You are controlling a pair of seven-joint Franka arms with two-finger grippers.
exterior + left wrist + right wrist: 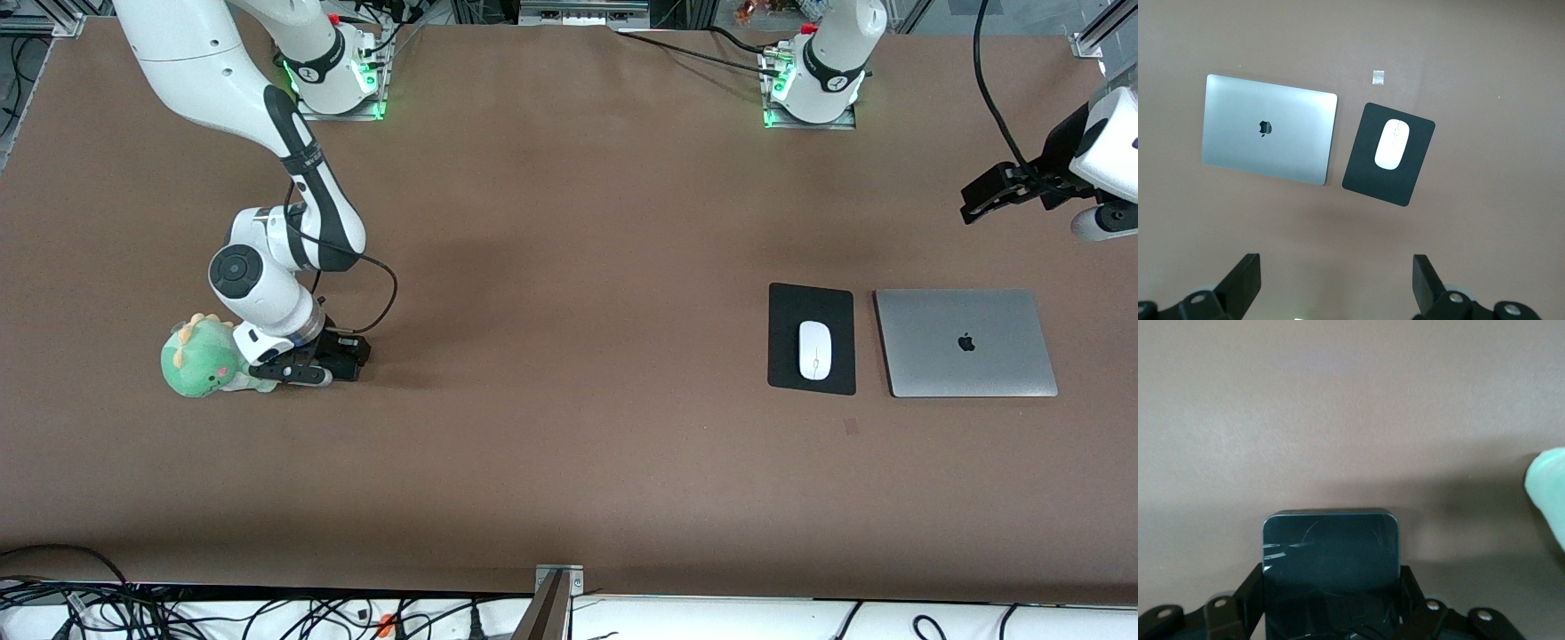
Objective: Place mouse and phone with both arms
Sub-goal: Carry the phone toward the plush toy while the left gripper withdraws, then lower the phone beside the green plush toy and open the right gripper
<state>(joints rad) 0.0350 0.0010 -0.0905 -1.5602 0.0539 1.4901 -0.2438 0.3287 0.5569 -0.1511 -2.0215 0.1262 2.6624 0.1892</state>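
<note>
Right gripper is clamping the phone (beside a plush dinosaur) and risking slippage; left gripper, at the table's three o'clock, is waiting agape.

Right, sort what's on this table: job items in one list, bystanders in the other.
Job items:
- mouse, on the mouse pad
- phone, gripped in the right hand
- left hand, open, over the table

Bystanders:
- laptop, closed
- green plush toy
</note>
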